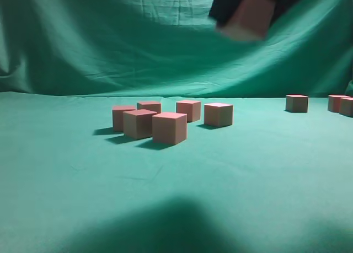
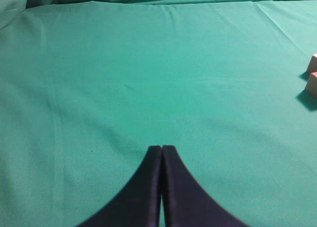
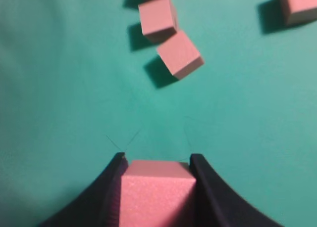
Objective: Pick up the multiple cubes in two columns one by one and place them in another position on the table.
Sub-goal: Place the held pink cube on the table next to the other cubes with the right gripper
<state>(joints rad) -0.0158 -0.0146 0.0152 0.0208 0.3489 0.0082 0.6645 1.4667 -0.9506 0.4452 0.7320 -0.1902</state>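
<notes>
Right gripper (image 3: 156,160) clamped on one cube (image 3: 154,195), fingers tight against both sides; cube's lower half cut off by the wrist-view edge. Exterior view: that gripper sits high at the top edge, motion-blurred, arm cropped, held cube (image 1: 248,16) well above the table (image 1: 66,170). Left gripper (image 2: 162,148) low over bare cloth, jaws pressed together, nothing between them. Six cubes (image 1: 169,127) clustered mid-table, three more (image 1: 297,103) far right, the last clipped by the frame.
</notes>
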